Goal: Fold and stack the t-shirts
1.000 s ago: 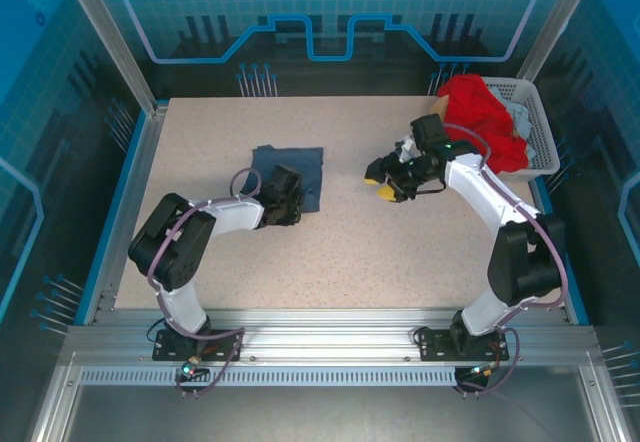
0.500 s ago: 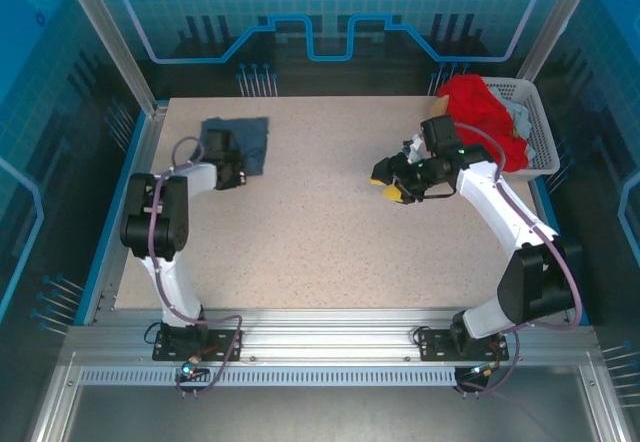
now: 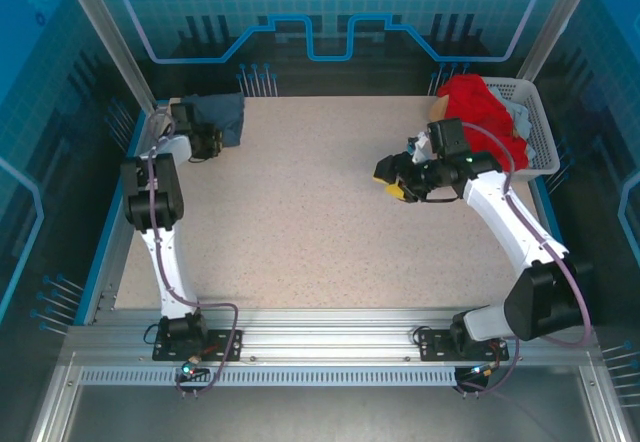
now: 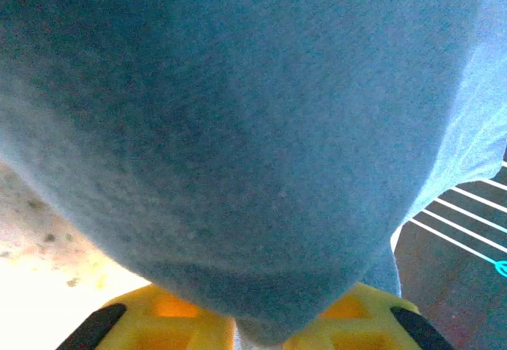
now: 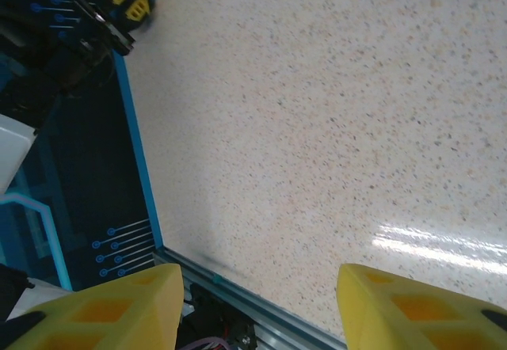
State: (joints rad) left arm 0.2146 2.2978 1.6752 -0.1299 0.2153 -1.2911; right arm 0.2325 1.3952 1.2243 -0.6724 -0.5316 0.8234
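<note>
Clenching the slate-blue t-shirt point(image 3: 224, 117), the left claw point(image 3: 207, 142) sits at the counter's point(image 3: 300, 232) far left corner; the right claw point(image 3: 397, 180) hangs released near the far-right basket point(image 3: 545, 127) holding the red t-shirt point(image 3: 482, 112)

Several t-shirts are here: one slate-blue t-shirt point(image 3: 224, 117) at ten o'clock on the single speckled surface point(image 3: 320, 252), and one red t-shirt point(image 3: 478, 110) at two o'clock, heaped with others in the one white basket point(image 3: 546, 150). Two arms each carry one end effector, the left end effector point(image 4: 253, 330) and the right end effector point(image 3: 392, 184), with four yellow fingertips point(image 5: 103, 310) between them.
</note>
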